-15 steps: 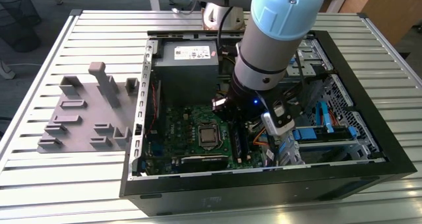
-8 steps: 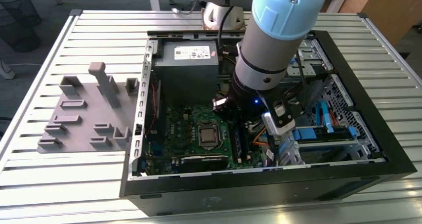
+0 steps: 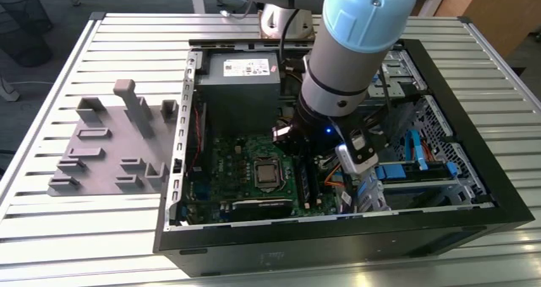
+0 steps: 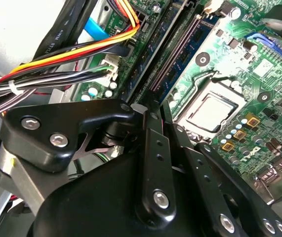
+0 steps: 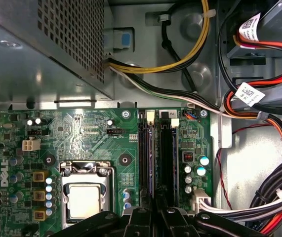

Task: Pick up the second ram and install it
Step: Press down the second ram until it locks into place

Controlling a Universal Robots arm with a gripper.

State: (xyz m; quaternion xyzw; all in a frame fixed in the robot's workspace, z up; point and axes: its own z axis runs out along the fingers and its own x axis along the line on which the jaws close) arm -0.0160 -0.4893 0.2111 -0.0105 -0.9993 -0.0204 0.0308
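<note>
The arm reaches down into the open computer case [image 3: 473, 192] lying on the slatted metal counter [image 3: 101, 52], with its end effector [image 5: 156, 200] low over the green motherboard [image 5: 81, 133], right at the long black memory slots [image 5: 168, 148] beside the processor socket [image 5: 84, 200]. In both wrist views the black fingers [image 4: 153, 148] sit drawn close together over the slot line, with a thin dark edge between them that may be the second ram [image 5: 156, 195] (I cannot make out its label or chips, so I would not swear to it). A stick already stands in the slots [image 4: 180, 54] in the second wrist view. Bundles of red, yellow and black cables [image 5: 259, 94] run past the slots toward the drive bays. On the exterior view's left, the grey holder tray [image 3: 106, 151] sits on the counter, well apart from the case, and the power supply [image 3: 241, 78] fills the case's far corner
</note>
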